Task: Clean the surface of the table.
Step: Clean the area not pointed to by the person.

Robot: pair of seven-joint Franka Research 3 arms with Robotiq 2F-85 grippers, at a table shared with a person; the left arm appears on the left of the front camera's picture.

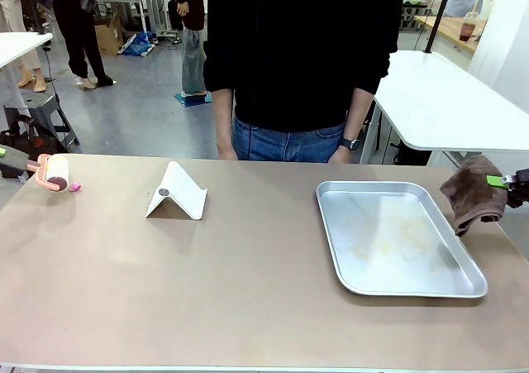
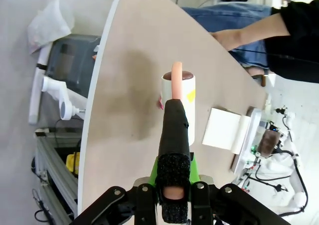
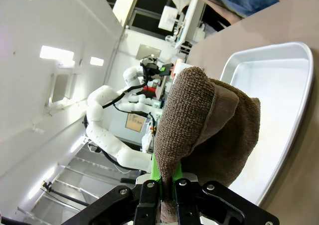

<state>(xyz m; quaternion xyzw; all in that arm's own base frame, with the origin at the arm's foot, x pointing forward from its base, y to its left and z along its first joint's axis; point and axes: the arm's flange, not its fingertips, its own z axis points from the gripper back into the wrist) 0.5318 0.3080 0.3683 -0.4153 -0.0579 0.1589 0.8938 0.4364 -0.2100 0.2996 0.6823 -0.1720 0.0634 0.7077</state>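
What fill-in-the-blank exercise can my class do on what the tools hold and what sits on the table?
1. The left tool holds a lint roller; the right tool holds a ____ cloth.
2. The metal tray lies on the table nearer the ____ tool.
3. Between lint roller and tray stands a folded ____ stand.
Missing words: brown; right; white.

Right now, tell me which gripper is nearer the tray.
Right. Right gripper, clamping a brown cloth, hangs beside the tray; left gripper, holding a roller, is far left.
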